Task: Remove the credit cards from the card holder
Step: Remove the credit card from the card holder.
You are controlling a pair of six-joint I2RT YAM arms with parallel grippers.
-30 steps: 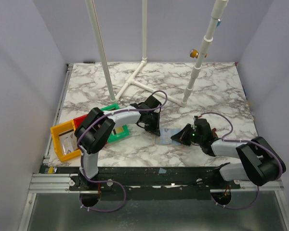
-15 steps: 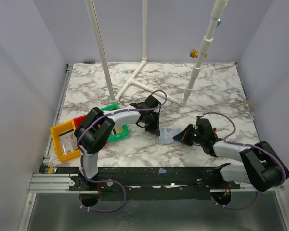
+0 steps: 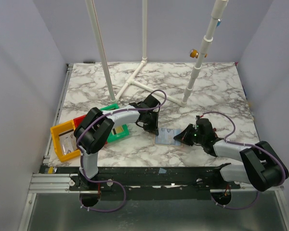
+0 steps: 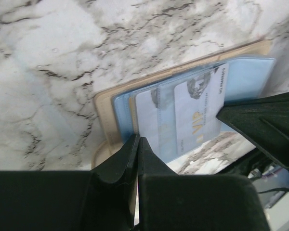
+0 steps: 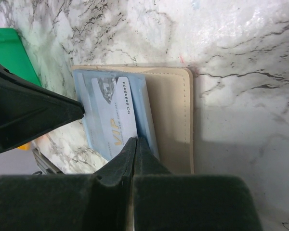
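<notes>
Holder (image 3: 167, 136) lies flat on the table (image 3: 216, 86), near the front middle, with a white card (image 4: 200, 115) (marked VIP) tucked in its pale blue sleeve (image 5: 84, 101). Left gripper (image 4: 137, 140) sits at its left edge and right gripper (image 5: 135, 140) at its right. Each has its jaws pressed together, tips on the holder; whether either pinches anything cannot be told.

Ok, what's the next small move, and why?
Probably move the left gripper right, over the holder, and edge the right gripper left: its shut tips sit on the card's edge, and the left gripper seems to pin the holder's far side.
</notes>
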